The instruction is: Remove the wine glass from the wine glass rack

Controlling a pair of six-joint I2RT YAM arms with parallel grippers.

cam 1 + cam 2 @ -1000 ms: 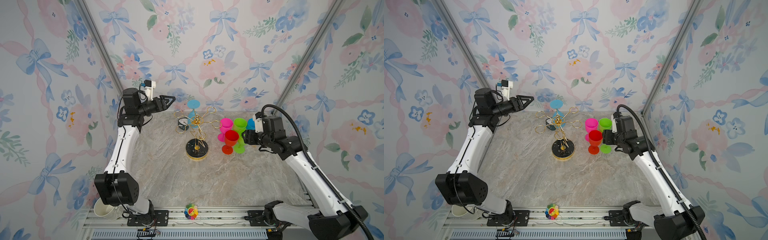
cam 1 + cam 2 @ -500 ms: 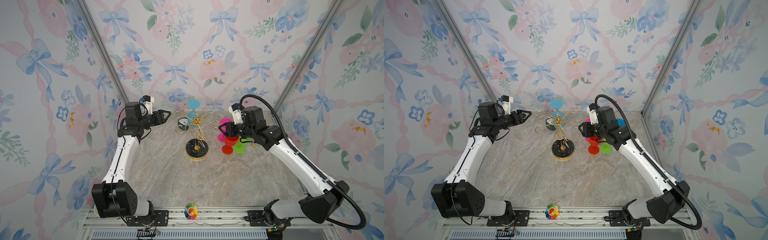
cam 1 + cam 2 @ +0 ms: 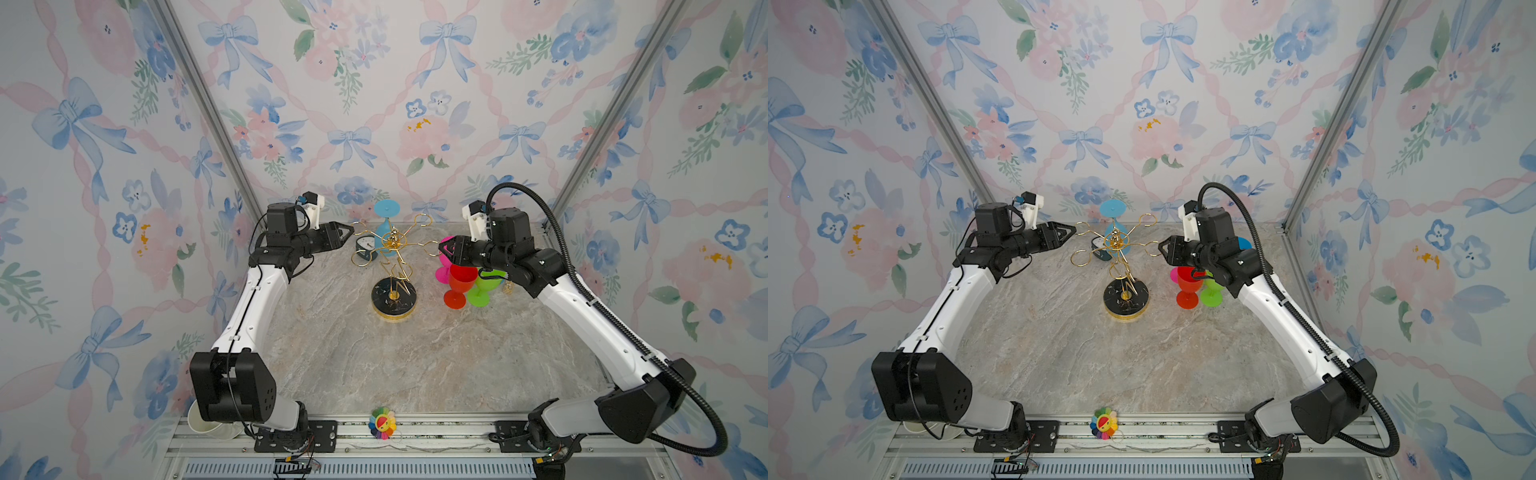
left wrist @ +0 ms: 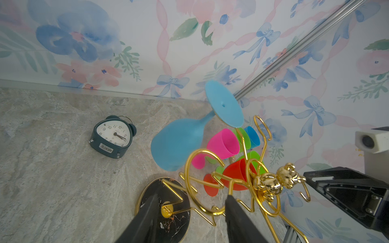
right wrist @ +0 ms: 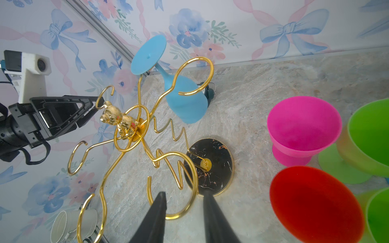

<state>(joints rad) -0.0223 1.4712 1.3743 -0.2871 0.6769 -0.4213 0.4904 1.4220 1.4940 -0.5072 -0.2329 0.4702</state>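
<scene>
Right claw reached rack; blue wine glass hanging

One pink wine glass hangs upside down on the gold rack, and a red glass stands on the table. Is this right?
No: the wine glass hanging on the rack is blue, not pink; the left wrist view shows it. The rest holds.

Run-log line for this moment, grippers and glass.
blue wine glass: hanging on wine glass rack | left gripper: open, at a rack loop | right gripper: open, at another loop | phase: pre-grasp
</scene>
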